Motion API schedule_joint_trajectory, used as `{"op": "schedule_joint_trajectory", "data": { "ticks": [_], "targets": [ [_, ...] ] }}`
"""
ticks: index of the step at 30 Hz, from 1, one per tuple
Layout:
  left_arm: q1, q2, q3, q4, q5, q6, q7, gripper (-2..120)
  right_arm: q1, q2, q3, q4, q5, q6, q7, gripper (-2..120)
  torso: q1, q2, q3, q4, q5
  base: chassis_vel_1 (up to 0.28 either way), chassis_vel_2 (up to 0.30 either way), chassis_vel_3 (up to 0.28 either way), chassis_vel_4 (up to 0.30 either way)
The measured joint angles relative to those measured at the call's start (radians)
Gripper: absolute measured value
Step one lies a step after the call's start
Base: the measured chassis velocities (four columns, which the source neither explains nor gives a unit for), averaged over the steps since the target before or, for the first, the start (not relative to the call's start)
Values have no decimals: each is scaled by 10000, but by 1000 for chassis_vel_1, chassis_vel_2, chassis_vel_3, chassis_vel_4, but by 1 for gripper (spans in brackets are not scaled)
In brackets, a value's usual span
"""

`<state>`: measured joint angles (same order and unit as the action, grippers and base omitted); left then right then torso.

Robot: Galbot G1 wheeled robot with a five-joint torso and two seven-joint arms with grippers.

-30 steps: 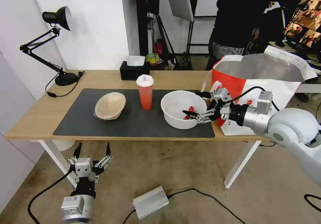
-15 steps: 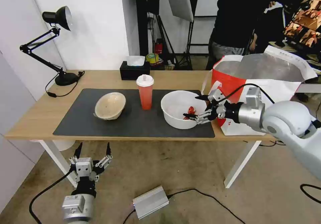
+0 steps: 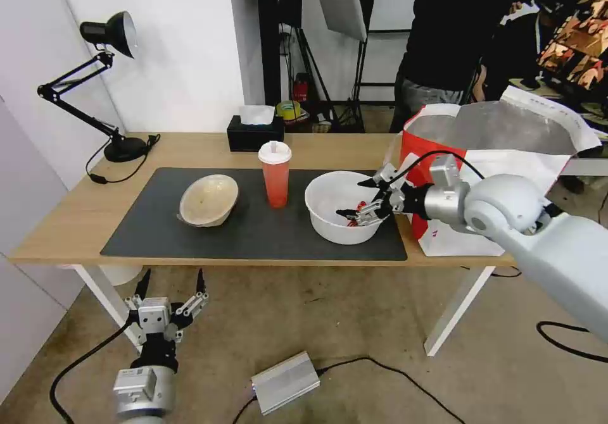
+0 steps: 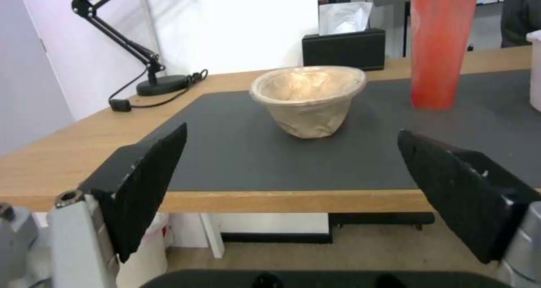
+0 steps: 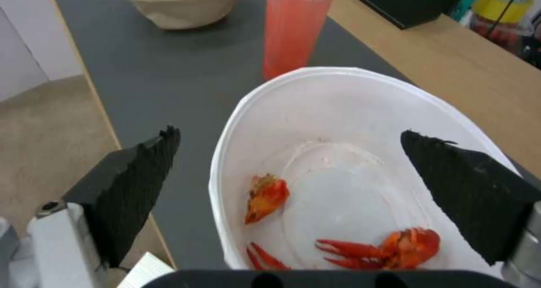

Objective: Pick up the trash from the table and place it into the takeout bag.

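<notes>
The large white round bowl (image 3: 335, 204) (image 5: 338, 123) with red scraps sits on the dark grey mat (image 3: 253, 237) at the right. My right gripper (image 3: 353, 199) (image 5: 288, 132) hangs open over the bowl's right side, holding nothing. Left of the bowl stands the orange-red drink cup (image 3: 275, 180) (image 4: 442, 47) (image 5: 296, 26). The beige bowl (image 3: 209, 199) (image 4: 309, 98) (image 5: 177, 1) lies farther left. At the table's (image 3: 63, 215) right end the takeout bag (image 3: 500, 158) stands open-topped. My left gripper (image 3: 173, 278) (image 4: 291, 132) is open, low in front of the table edge, facing the beige bowl.
A black desk lamp (image 3: 107, 31) stands at the back left corner, with a black tissue box (image 3: 255, 134) at the back middle. On the floor under the table lies a silver box (image 3: 285, 383) with cables. A person stands behind the bag.
My right gripper has moved left, from beside the white bowl's right rim to over the bowl, staying open. The left gripper has barely shifted.
</notes>
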<state>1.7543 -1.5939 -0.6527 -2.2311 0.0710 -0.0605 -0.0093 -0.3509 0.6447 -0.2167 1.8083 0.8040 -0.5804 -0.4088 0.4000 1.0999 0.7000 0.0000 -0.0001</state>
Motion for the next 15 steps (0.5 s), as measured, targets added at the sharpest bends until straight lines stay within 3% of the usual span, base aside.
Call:
{"op": "schedule_joint_trajectory", "data": {
  "ticks": [15],
  "targets": [
    [12, 1, -135, -92, -167, 10, -2, 100, 246, 576, -443, -163, 57, -528, 429, 100, 0, 2, 0, 0, 0, 0, 0, 0, 0]
  ]
}}
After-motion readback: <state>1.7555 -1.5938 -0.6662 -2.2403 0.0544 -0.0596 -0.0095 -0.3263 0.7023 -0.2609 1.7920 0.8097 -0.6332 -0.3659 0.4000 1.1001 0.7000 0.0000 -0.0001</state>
